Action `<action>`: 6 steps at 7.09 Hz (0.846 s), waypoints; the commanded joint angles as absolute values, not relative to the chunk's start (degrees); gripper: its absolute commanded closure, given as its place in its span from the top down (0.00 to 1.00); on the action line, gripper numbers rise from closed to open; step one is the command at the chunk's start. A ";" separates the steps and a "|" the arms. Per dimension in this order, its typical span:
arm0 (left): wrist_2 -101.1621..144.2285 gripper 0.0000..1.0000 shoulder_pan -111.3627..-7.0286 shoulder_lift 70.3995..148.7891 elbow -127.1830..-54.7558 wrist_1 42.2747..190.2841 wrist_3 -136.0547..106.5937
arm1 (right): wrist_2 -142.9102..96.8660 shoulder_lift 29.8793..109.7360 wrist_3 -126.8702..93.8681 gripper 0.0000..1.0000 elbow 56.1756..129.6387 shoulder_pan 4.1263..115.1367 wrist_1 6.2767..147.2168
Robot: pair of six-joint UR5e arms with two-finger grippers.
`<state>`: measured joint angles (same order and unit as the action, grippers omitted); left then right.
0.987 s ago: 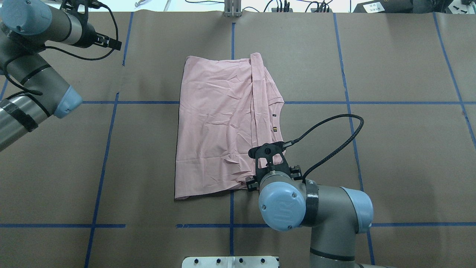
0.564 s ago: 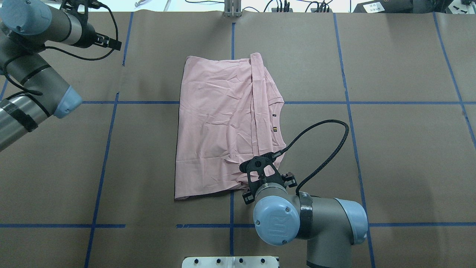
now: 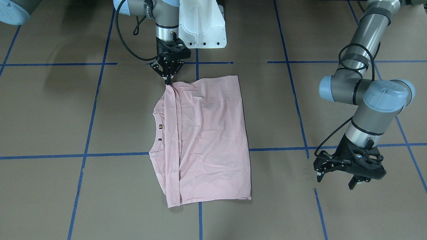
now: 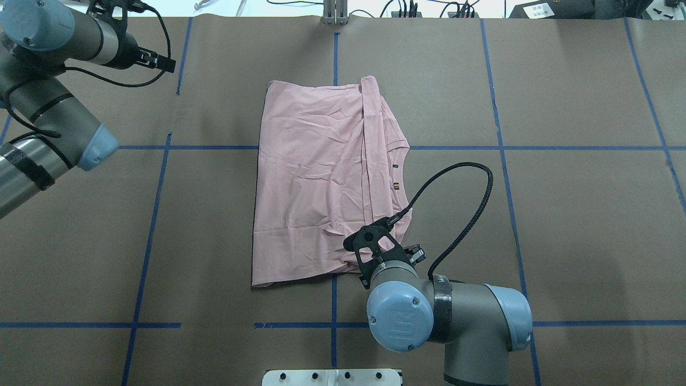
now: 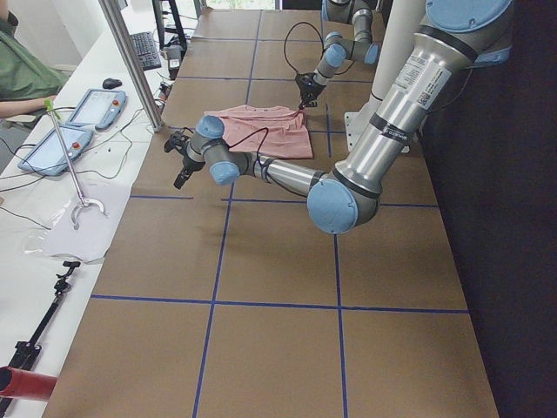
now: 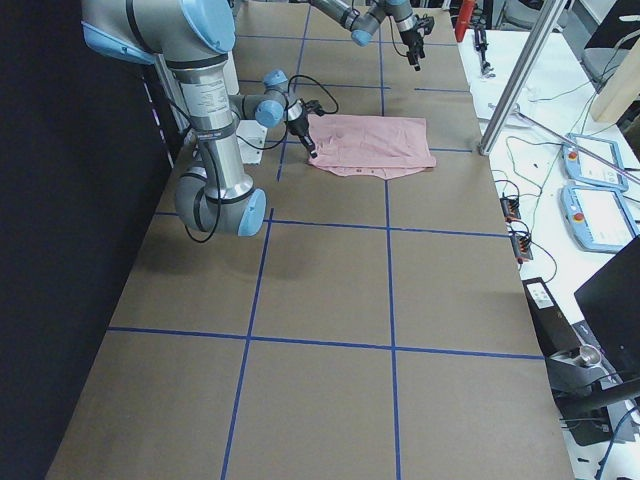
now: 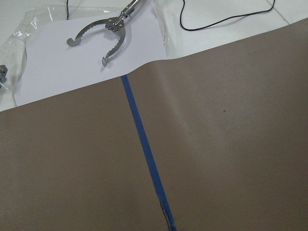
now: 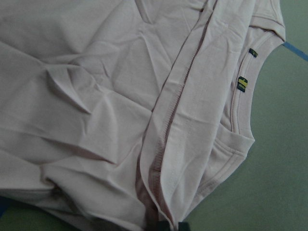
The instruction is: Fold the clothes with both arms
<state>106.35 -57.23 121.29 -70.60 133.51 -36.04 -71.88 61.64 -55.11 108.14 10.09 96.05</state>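
Note:
The pale pink T-shirt [image 3: 203,136] lies folded on the brown table, plain side up, with its collar and label toward my right side; it also shows in the overhead view [image 4: 316,177]. My right gripper [image 3: 167,81] points down at the shirt's near right corner, jaws closed to a point on the folded edge. The right wrist view shows that seam [image 8: 161,159] running into the fingertips [image 8: 179,226]. My left gripper [image 3: 334,179] hovers open and empty over bare table far to the left [image 4: 165,61], well clear of the shirt.
The white pedestal base [image 3: 203,30] stands just behind the right gripper. Blue tape lines [image 4: 332,147] grid the table. Metal tongs [image 7: 103,33] lie on white paper past the far edge. A metal post [image 4: 335,12] stands at the far middle edge.
My right arm has hardly moved, but its gripper has closed at the shirt's near right corner. The shirt and the left arm have not moved.

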 commanded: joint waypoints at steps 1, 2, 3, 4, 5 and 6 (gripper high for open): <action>106.35 1.00 -57.22 121.29 -70.66 133.51 -36.04 | -71.54 62.92 -55.89 0.00 108.89 10.28 95.80; 106.35 1.00 -57.22 121.29 -70.66 133.51 -36.04 | -69.54 65.19 -56.77 0.00 109.77 8.80 95.63; 106.35 1.00 -57.13 121.29 -70.66 133.51 -36.04 | -69.26 66.52 -59.82 0.00 110.38 7.66 95.54; 106.35 1.00 -57.13 121.29 -70.66 133.51 -36.04 | -69.17 66.88 -61.85 0.08 110.56 6.95 95.54; 106.35 1.00 -57.13 121.29 -70.66 133.51 -36.04 | -69.17 67.15 -62.48 0.39 110.48 6.77 95.54; 106.35 1.00 -57.13 121.29 -70.66 133.51 -36.04 | -69.17 67.67 -64.93 0.99 110.65 6.77 95.54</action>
<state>106.35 -57.13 121.29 -70.66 133.50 -36.04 -69.21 67.09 -62.56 110.50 6.95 95.54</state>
